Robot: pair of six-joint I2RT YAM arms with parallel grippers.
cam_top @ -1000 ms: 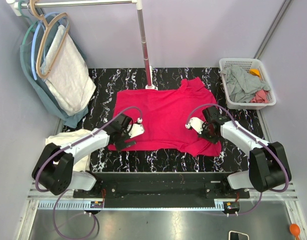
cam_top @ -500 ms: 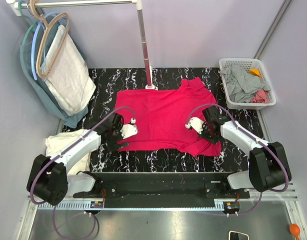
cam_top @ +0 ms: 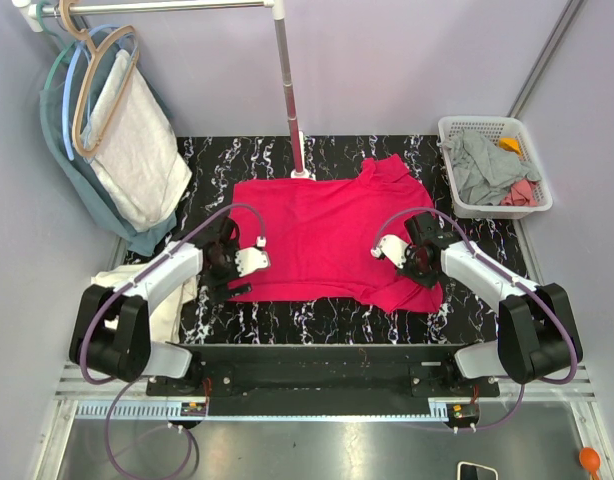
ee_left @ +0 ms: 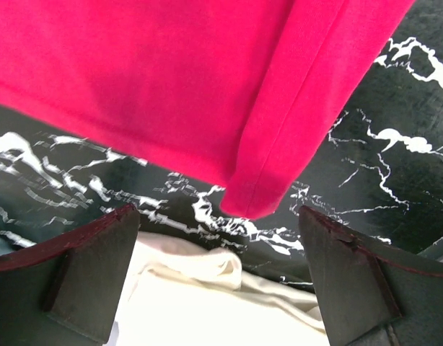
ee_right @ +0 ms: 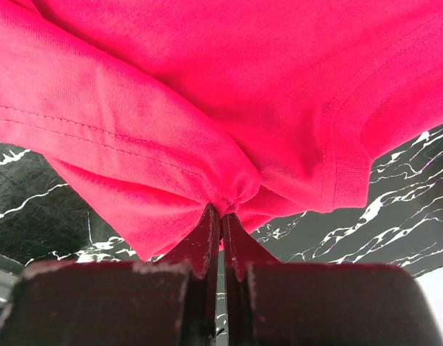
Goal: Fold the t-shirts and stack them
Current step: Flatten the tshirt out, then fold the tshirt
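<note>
The crimson red t-shirt (cam_top: 327,235) is being shown spread nearly flat across the middle of the black marbled table (cam_top: 317,318), its far right sleeve bunched up and its near right part rumpled. A gathered fold of that near right part is being pinched by the right hand (cam_top: 412,264). In the right wrist view the two jaws are being pressed together with red fabric caught between their tips, and the cloth is being drawn into creases that run toward the pinch.

The left hand (cam_top: 234,281) is being held low just off the shirt's near left corner, with its jaws spread wide and nothing between them. In the left wrist view the hemmed corner of the red shirt is being framed by the two dark fingers (ee_left: 84,274) without being touched by either.

The cream-white t-shirt (cam_top: 137,292) is being left folded flat at the table's near left edge, beside and partly under the left arm.

At the far right a white basket (cam_top: 457,125) is being filled by a crumpled grey shirt (cam_top: 482,165) and a pink shirt (cam_top: 522,192).

A rack pole (cam_top: 287,90) is being borne at the far middle of the table. To the far left, a pale cloth (cam_top: 137,150) and a teal garment (cam_top: 87,190) are being carried on hangers.
</note>
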